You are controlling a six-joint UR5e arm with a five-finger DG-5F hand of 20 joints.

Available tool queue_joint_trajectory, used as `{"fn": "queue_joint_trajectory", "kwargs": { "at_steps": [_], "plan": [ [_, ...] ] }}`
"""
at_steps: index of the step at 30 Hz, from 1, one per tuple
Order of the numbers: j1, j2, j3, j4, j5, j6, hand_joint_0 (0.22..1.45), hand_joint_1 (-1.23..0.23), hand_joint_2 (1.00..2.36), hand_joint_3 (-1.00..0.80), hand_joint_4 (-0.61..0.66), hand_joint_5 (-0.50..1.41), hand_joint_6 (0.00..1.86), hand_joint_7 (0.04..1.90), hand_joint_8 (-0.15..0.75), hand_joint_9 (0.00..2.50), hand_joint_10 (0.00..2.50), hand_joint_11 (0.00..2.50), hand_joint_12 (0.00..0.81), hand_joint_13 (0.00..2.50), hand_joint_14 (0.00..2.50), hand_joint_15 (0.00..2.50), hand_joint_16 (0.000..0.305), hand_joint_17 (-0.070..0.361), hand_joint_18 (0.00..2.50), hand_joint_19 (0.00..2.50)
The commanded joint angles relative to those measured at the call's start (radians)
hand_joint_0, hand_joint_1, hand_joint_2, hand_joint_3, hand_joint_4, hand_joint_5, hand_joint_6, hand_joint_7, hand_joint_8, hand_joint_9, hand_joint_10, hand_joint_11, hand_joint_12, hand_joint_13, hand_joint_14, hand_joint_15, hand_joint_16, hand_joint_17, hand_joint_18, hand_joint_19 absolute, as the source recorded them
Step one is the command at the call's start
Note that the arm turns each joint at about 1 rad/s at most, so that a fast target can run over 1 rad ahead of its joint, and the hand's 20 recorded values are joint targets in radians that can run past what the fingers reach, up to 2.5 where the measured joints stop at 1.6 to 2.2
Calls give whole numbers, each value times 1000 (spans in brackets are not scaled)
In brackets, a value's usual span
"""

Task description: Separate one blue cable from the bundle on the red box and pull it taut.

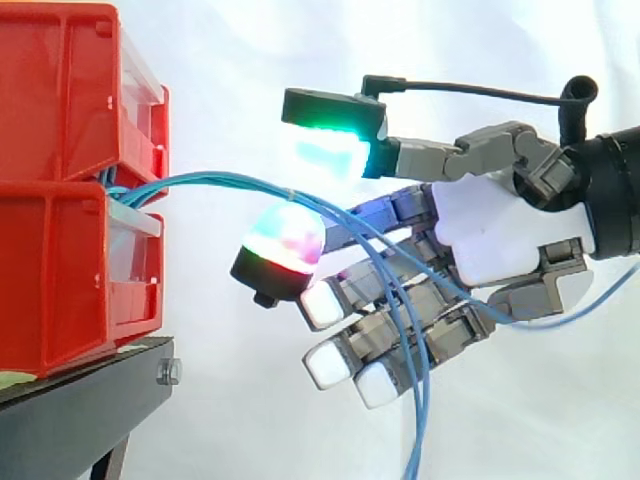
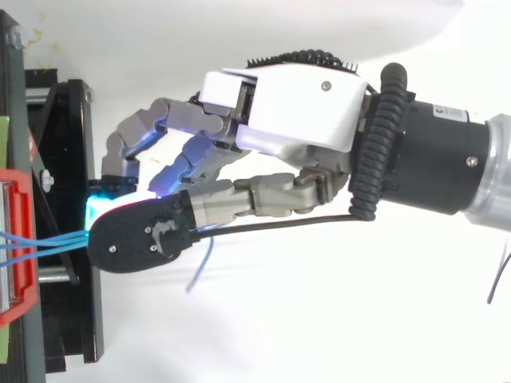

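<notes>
Hand [image 1: 485,235] parked right by the red bins [image 1: 70,100], fingers [image 1: 322,305] loosely spread and not clamping anything, blue cables [image 1: 220,180] just running through the gap.

Bright, flat light all over: the white curtain [image 1: 500,430] is washed nearly to pure white, and the hand [image 1: 490,240] has a pale palm that almost melts into it. No hard shadows fall on the curtain. The upper fingertip pad [image 1: 330,150] blazes green-cyan, the lower pad [image 1: 290,240] glows red, green and blue mixed, and a bluish glow spills onto the grey links beside them. The red bins [image 1: 60,110] at left are evenly lit; under the black stand [image 1: 80,410] it stays bright. From above, cyan light glows at the fingertips and violet tints the fingers [image 2: 188,120].
</notes>
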Motion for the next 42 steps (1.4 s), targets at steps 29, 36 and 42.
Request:
{"fn": "queue_joint_trajectory", "kwargs": {
  "at_steps": [29, 36, 42],
  "plan": [
    [-2, 0, 2, -4, -2, 2, 612, -756, 1000, -500, 9, -93, 931, 991, 198, 1023, 18, 546, 344, 810, 23, 566, 40, 89, 794, 498],
    [-2, 0, 2, -21, -12, 2, 516, -524, 1000, -500, 32, -79, 899, 968, 216, 1051, 18, 529, 362, 804, 23, 570, 43, 97, 768, 513],
    [-2, 0, 2, -27, -14, 2, 559, -590, 1012, -327, 12, -81, 884, 982, 207, 1043, 16, 537, 354, 791, 23, 572, 41, 92, 741, 522]
  ]
}}
